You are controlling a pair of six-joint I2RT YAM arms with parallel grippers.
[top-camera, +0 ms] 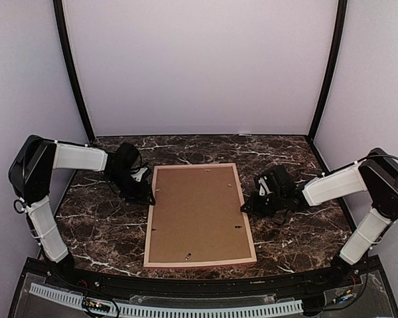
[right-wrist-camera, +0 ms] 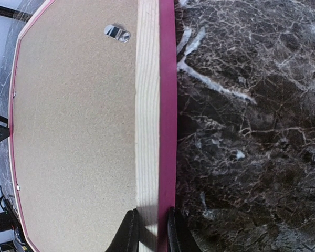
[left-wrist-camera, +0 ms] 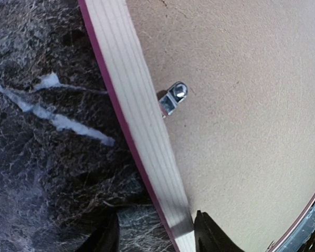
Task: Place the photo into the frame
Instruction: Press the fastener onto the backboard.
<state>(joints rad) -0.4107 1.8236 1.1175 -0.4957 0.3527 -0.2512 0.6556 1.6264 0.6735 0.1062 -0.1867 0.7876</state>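
right gripper (right-wrist-camera: 151,227) is pinching the frame (right-wrist-camera: 147,105) by its right rail, left gripper (left-wrist-camera: 155,236) sits loose, jaws straddling the left rail

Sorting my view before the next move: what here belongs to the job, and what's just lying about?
Job: frame, face down; backing board in it; turn clip; left gripper, right gripper at its side rails.
Just there: marble table. No photo in view.

Soft, even light from above makes the top view bright with faint shadows around the frame (top-camera: 200,262), while the wrist views are sharp mid-picture, bend the frame's straight edges near the borders, and blur the dark fingers (right-wrist-camera: 127,233) closest to the lens.
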